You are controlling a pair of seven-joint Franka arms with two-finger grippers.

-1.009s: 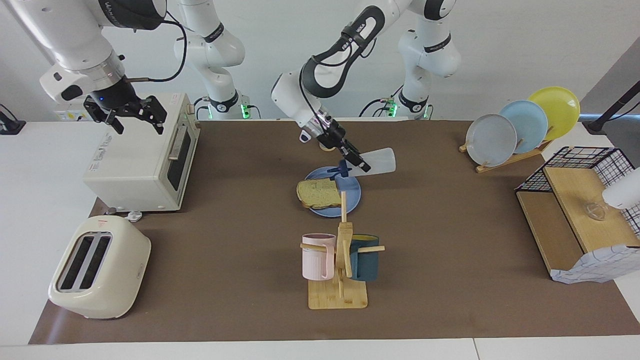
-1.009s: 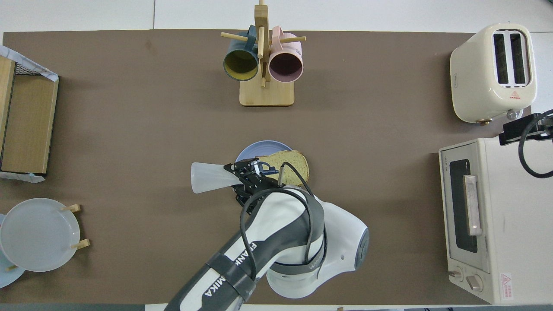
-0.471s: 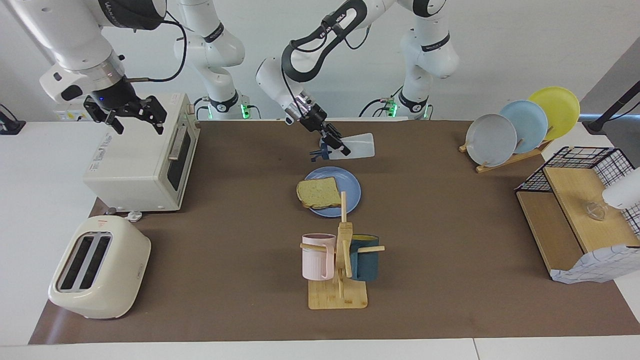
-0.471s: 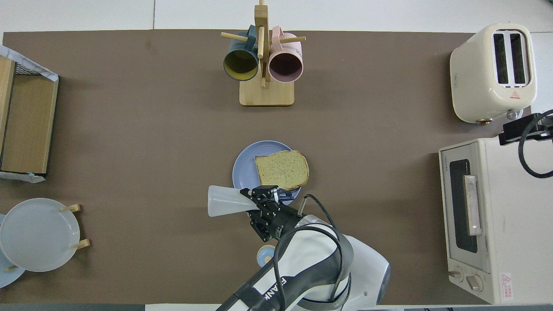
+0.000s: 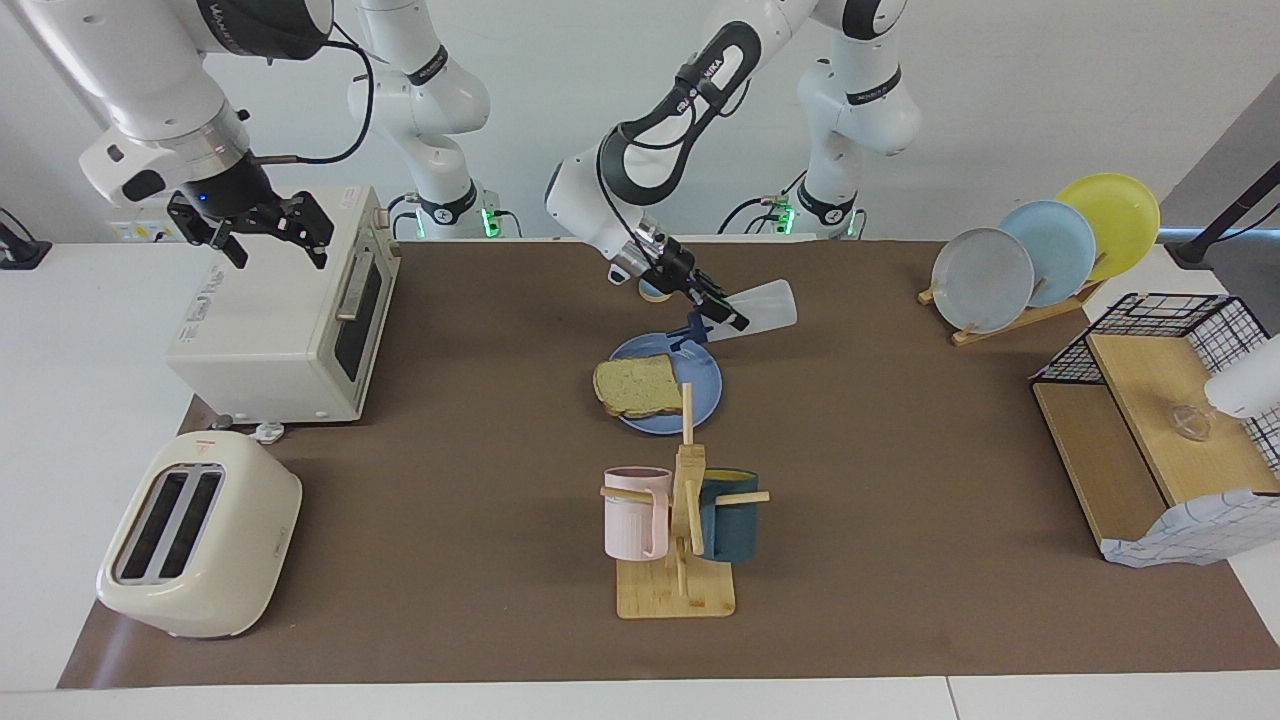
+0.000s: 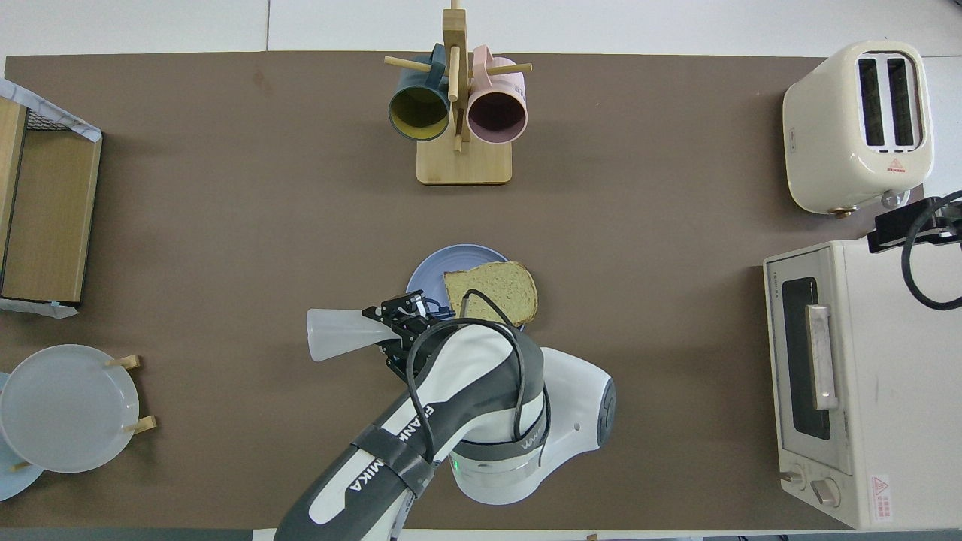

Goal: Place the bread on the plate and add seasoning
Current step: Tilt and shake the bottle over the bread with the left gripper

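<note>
Bottle (image 5: 757, 306) sat tipped nearly flat in the left gripper (image 5: 722, 322), fingers clamped on its neck, dark cap (image 5: 690, 338) angled down over the plate (image 5: 700, 385) edge nearest the robots. Vs half a sec before: bottle had swung back over the plate rim, cap lower, after being held over bare mat between plate and robots. It matched roughly the pose of a full sec earlier, cap again by the bread (image 5: 636, 386). In overhead view the left arm's wrist again covered the nearer part of the plate (image 6: 427, 276) and a corner of the bread (image 6: 492, 289), bottle (image 6: 338, 343) body sticking out toward the left arm's end of the table.

Bread lay flat on the plate, on the side toward the right arm's end, one edge overhanging the rim. Plate sat mid-table, not shifted.

Right gripper (image 5: 268, 232) waited over the toaster oven (image 5: 290, 310), fingers spread wide, holding nothing; same spot as before.

Around: mug rack (image 5: 680, 545) w/ pink mug (image 5: 634, 512) and dark teal mug (image 5: 728, 514) stood farther from the robots than the plate, its post crossing the plate in facing view. Toaster (image 5: 195, 535) at the right arm's end; rack of upright plates (image 5: 1040, 255) and wire basket (image 5: 1170, 400) at the left arm's end. Small round thing (image 5: 652, 290) on the mat near the robots, mostly hidden by the left gripper.
</note>
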